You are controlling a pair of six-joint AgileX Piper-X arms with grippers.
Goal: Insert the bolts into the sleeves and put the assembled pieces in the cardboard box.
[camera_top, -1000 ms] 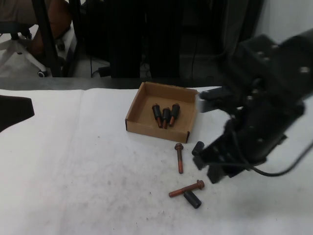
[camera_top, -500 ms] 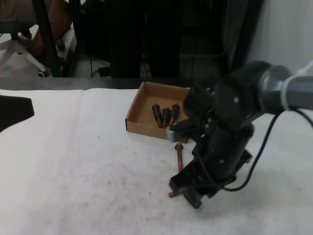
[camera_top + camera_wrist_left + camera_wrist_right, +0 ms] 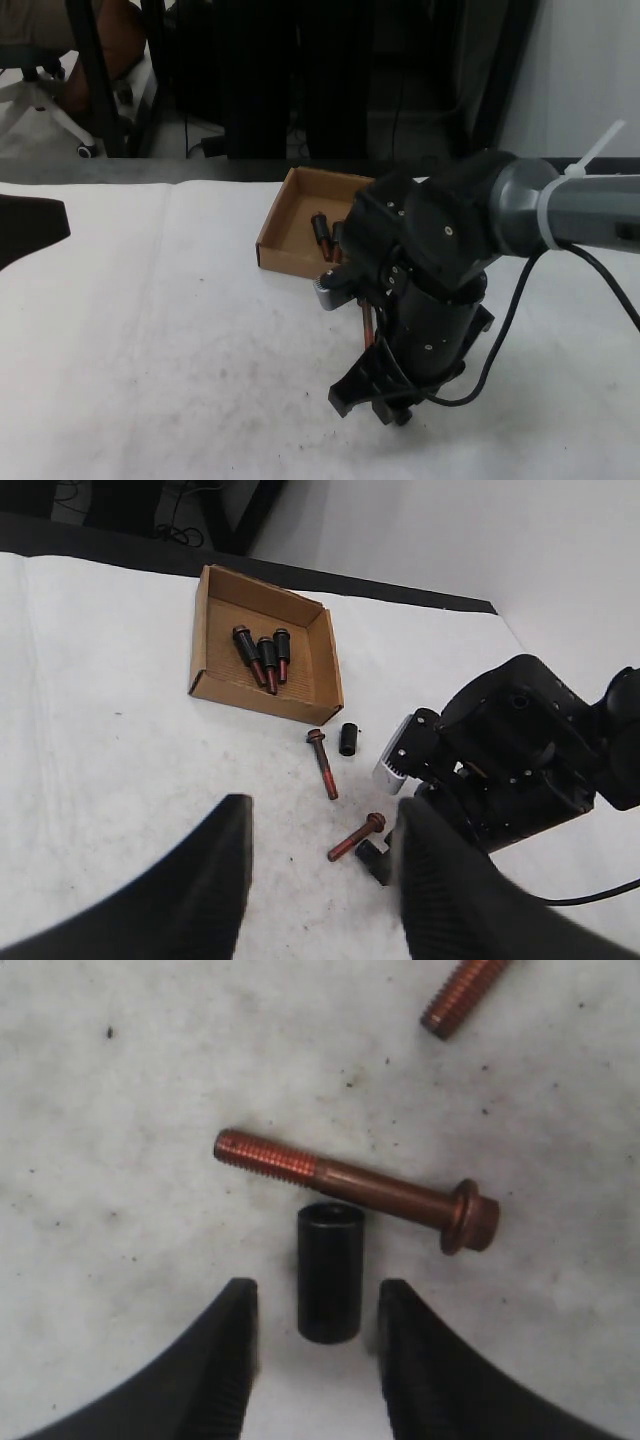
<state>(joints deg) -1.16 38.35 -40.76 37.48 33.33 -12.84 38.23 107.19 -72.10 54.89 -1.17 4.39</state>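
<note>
Over the last second my right arm (image 3: 440, 240) has swung in from the right side and dropped over the loose pieces in front of the cardboard box (image 3: 262, 692); my right gripper (image 3: 318, 1305) now hangs low over the worktop (image 3: 150, 350), fingers apart, with a black sleeve (image 3: 330, 1272) lying between them and a gap on each side; a copper-coloured bolt (image 3: 370, 1192) lies crosswise just past the sleeve's open end, and I cannot tell whether the two touch; a second bolt (image 3: 323, 765) lies nearer the box, with a second sleeve (image 3: 349, 738) just beside it; three assembled pieces (image 3: 262, 658) lie side by side inside the box; my left gripper (image 3: 320, 825) hangs high above the worktop, fingers spread and holding nothing, well apart from the pieces.
</note>
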